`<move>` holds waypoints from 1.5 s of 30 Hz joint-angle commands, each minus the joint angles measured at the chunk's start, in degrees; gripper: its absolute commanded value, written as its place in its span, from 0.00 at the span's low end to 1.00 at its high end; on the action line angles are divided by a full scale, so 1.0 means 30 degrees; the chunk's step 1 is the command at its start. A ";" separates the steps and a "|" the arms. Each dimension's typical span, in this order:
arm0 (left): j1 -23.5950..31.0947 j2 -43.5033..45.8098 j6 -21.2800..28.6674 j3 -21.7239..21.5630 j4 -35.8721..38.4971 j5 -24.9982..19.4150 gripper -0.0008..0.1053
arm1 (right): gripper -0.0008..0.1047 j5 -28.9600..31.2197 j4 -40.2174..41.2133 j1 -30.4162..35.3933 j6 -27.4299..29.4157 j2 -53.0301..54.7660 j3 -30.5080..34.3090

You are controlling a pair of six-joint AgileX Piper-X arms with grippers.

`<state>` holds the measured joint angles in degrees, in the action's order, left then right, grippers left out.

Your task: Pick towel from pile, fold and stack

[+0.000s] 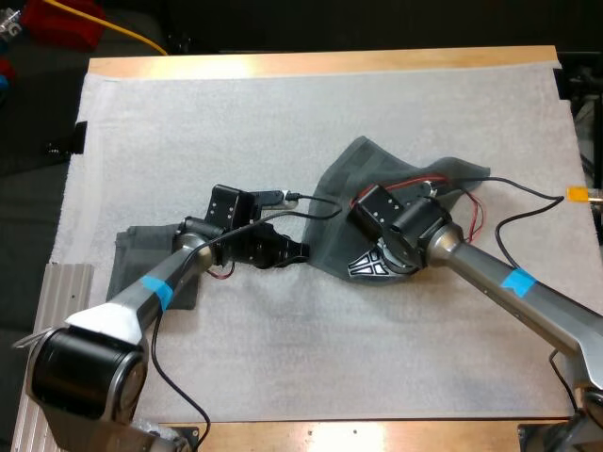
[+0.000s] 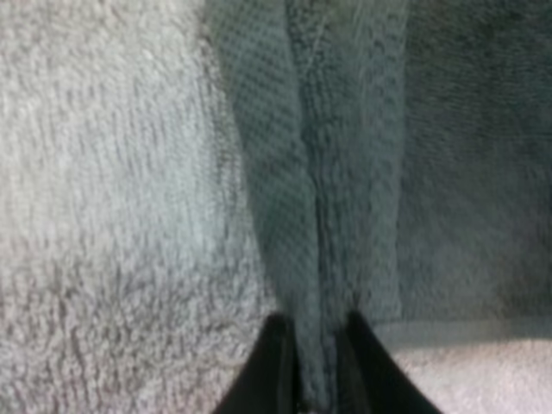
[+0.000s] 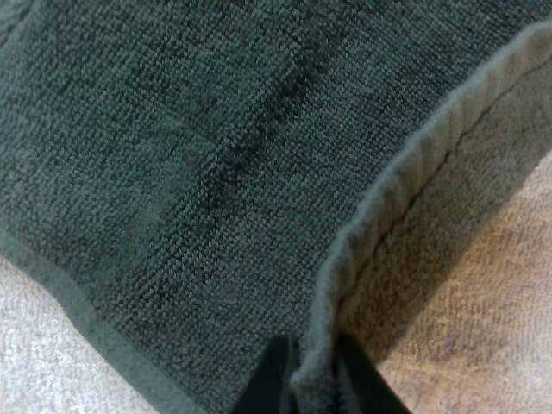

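Towel (image 1: 382, 174) in left and right jaws

Robot lab: white mat (image 1: 283, 113), wooden table (image 1: 320, 64)

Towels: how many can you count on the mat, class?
2. The spread towel lies centre-right, pinched by the left gripper and right gripper; the folded towel sits left on the mat, partly under the left arm, maybe hiding more.

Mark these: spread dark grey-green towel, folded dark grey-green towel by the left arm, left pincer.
spread dark grey-green towel (image 1: 353, 174): high view, flat cloth near its far corner.
folded dark grey-green towel (image 1: 127, 268): high view, bare part beside the left arm.
left pincer (image 2: 316, 332): left wrist view, midway between fingertips.
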<state>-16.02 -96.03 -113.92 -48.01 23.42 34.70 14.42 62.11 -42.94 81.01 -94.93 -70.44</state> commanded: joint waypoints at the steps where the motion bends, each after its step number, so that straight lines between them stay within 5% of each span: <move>1: -0.0088 0.1211 0.0565 -0.0121 0.0444 -0.0140 0.01 | 0.01 -0.0173 0.0009 -0.0026 0.0062 0.0794 -0.0034; 12: -0.0088 0.8659 0.3083 -0.0565 0.6105 -0.1236 0.01 | 0.01 -0.0346 0.0072 -0.0026 -0.0081 0.5651 -0.0034; 19: -0.1109 1.1383 0.3264 -0.1533 0.9749 -0.1738 0.01 | 0.01 -0.1120 0.1364 -0.0371 -0.0825 0.7810 -0.0034; 31: -0.7928 1.3480 0.2771 -0.4976 1.7161 -0.9294 0.01 | 0.01 -0.0508 0.4169 -0.3986 -0.3090 1.0887 -0.0034; 45: -1.6211 1.3715 -0.2348 -0.5950 2.1687 -1.2924 0.01 | 0.01 -0.0394 0.7187 -0.9095 -0.7348 1.3057 -0.0034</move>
<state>-63.96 -55.23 -119.41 -65.45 87.20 -2.29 12.75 82.60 -69.81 60.07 -56.27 -70.34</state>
